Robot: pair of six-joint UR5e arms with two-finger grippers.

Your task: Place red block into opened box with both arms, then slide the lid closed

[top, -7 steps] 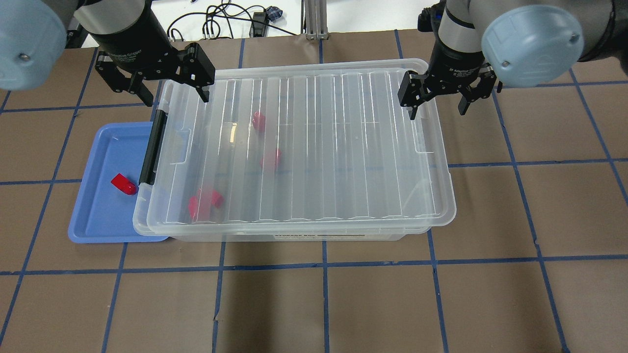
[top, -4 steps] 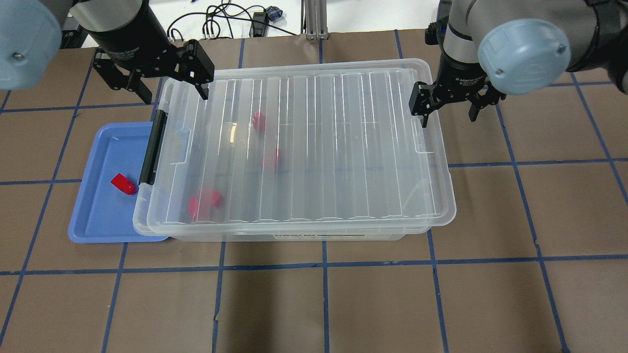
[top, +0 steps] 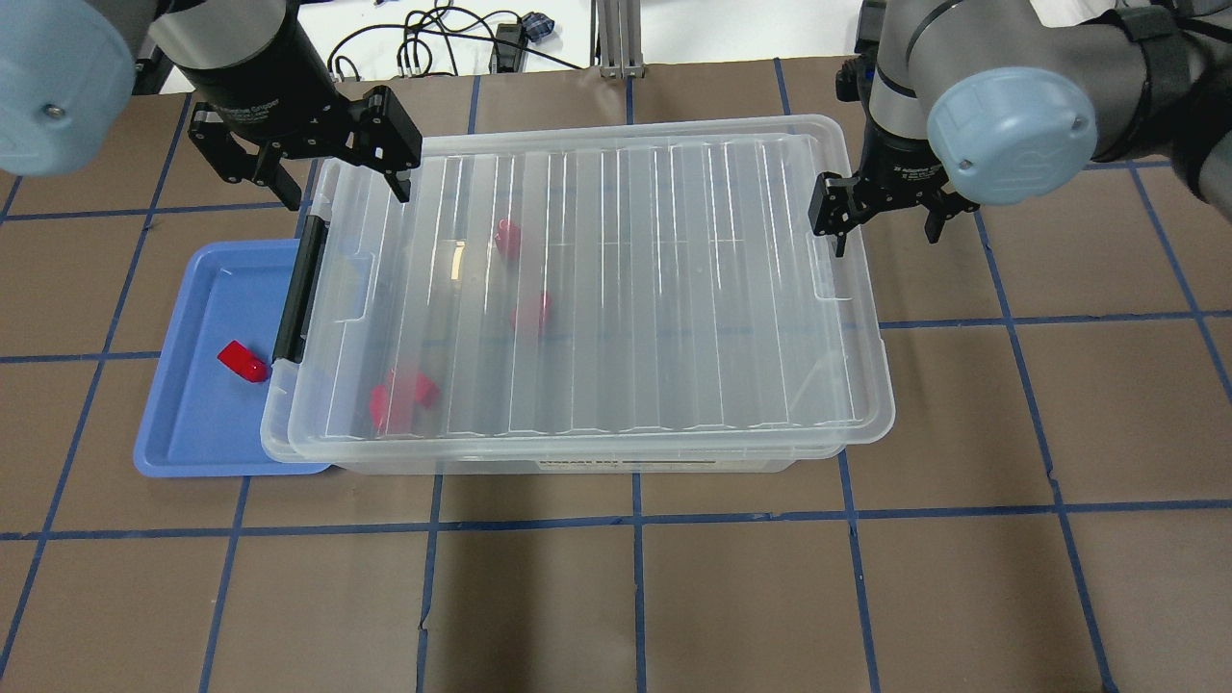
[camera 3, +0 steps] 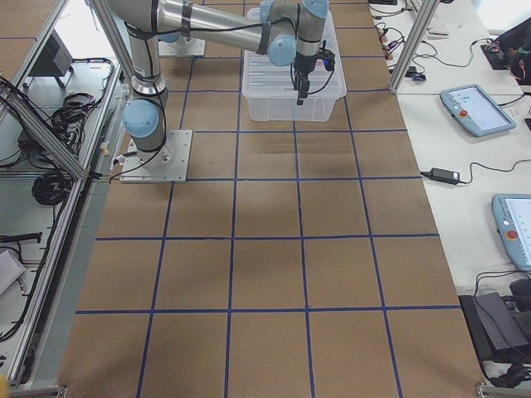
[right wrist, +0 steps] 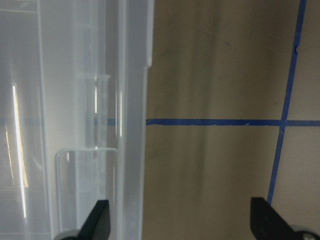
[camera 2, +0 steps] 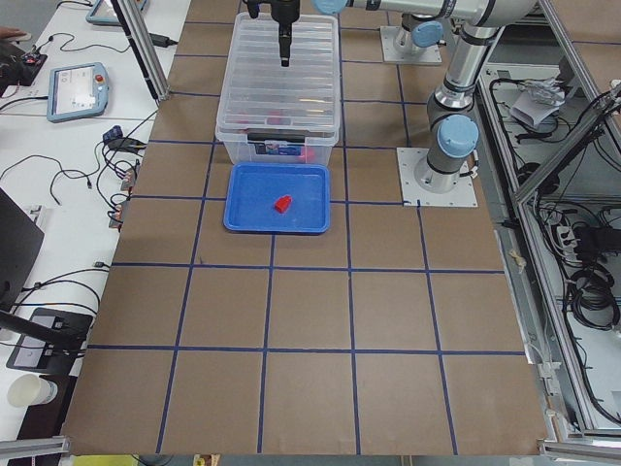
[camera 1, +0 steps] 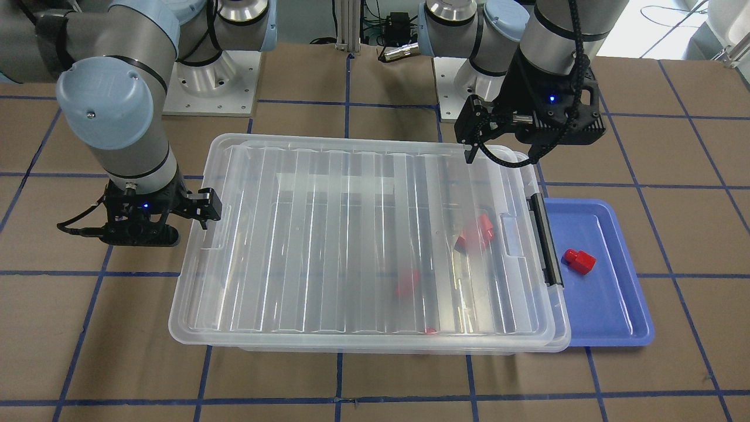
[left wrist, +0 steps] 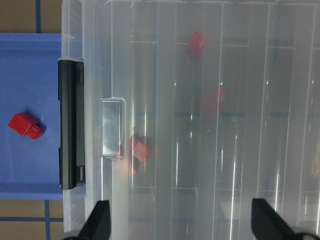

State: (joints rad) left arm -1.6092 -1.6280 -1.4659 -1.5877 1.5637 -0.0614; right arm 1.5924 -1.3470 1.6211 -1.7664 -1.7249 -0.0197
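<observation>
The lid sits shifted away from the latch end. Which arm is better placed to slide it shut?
Likely right: the right gripper is open at the overhanging end of the lid; the left gripper hangs over the box's latch corner.

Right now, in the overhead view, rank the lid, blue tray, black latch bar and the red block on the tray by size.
1. lid
2. blue tray, partly hidden by the box
3. black latch bar
4. red block

White print on the black body of the right gripper (top: 885, 239), just past the box's (top: 481, 466) far right corner, seems to read "Adaptive Gripper". The like print on the left gripper (top: 348, 197) is blurred. A label strip (top: 626, 464) on the box's near wall (partly under the rim of the lid (top: 674, 289)) is too small to read.
</observation>
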